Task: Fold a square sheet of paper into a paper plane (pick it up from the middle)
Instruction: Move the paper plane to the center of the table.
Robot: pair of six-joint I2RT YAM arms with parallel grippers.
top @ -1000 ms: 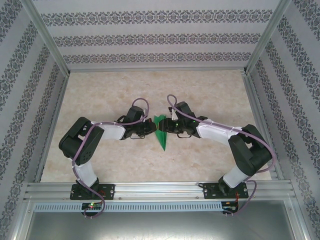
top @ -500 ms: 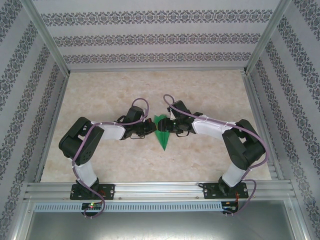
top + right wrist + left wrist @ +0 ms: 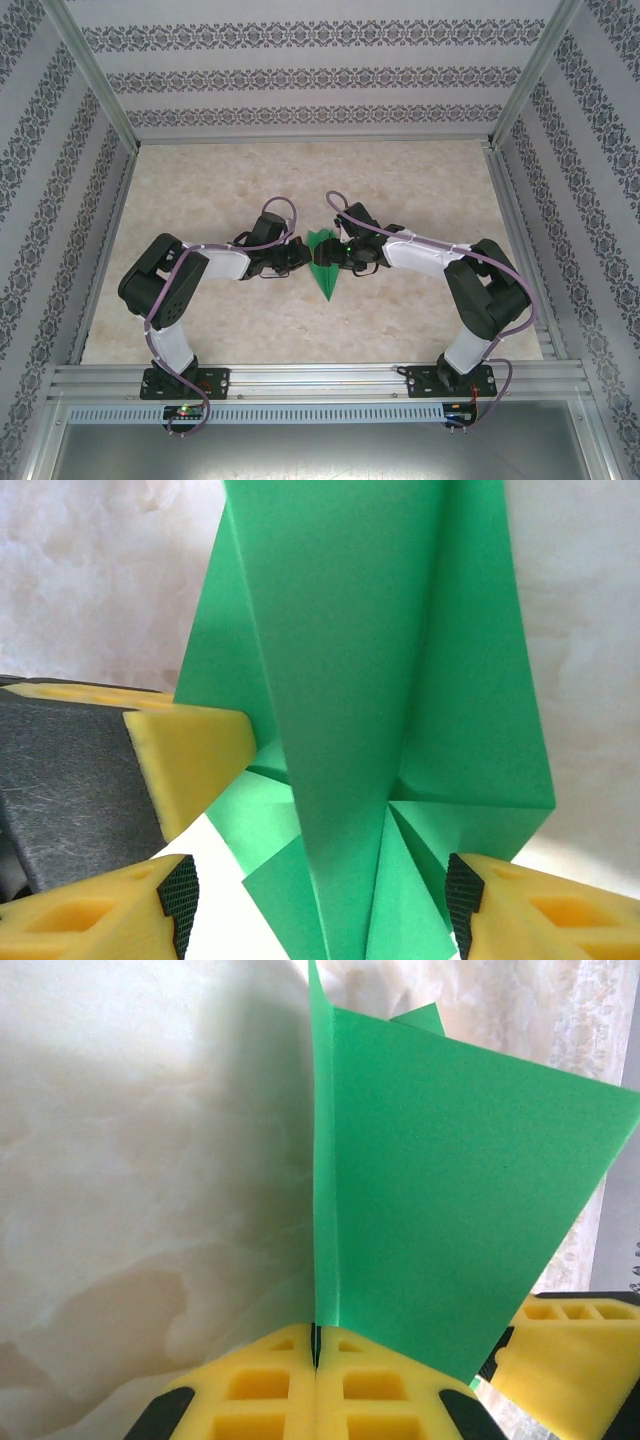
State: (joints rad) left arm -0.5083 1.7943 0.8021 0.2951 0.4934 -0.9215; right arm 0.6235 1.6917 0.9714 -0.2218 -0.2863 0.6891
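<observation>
Left gripper [image 3: 316, 1358]: clenched on plane's [image 3: 440, 1210] left edge.
Right gripper [image 3: 320, 885]: spread, fingers either side of plane.
Plane: frame centre, between grippers, tip toward bottom.
Around: marble table [image 3: 430, 180], patterned walls [image 3: 300, 80].

Marbled beige table [image 3: 420, 180] enclosed by patterned walls [image 3: 300, 80].
</observation>
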